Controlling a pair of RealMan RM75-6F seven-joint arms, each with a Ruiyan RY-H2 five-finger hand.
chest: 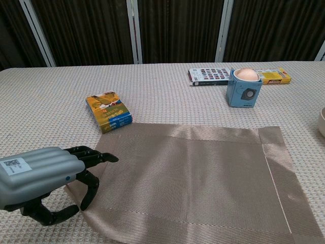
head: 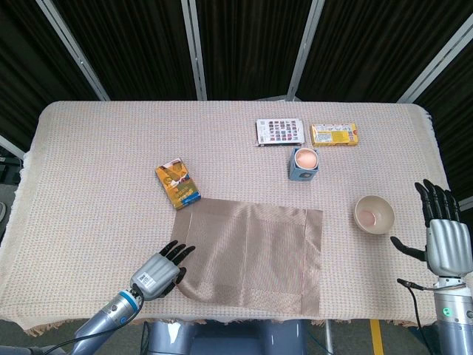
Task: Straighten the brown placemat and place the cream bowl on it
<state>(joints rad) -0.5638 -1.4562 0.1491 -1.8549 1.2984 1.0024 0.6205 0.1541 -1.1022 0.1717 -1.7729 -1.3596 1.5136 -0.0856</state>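
Observation:
The brown placemat (head: pixel 251 251) lies flat near the table's front, its edges roughly square with the table, and fills the lower chest view (chest: pixel 198 178). My left hand (head: pixel 159 270) is at its front-left corner. Its fingers (chest: pixel 89 157) lie over the mat's edge with the thumb underneath, pinching the mat, and the corner curls up off the cloth. The cream bowl (head: pixel 375 214) stands upright on the tablecloth to the right of the mat, apart from it; only its rim (chest: pixel 322 122) shows in the chest view. My right hand (head: pixel 441 237) hovers right of the bowl, open, holding nothing.
An orange and blue box (head: pixel 177 186) (chest: pixel 109 112) lies just off the mat's back-left corner. Behind the mat stand a blue cube holding a peach ball (head: pixel 304 163) (chest: pixel 244 87), a patterned card box (head: pixel 280 132) and a yellow box (head: pixel 335 134).

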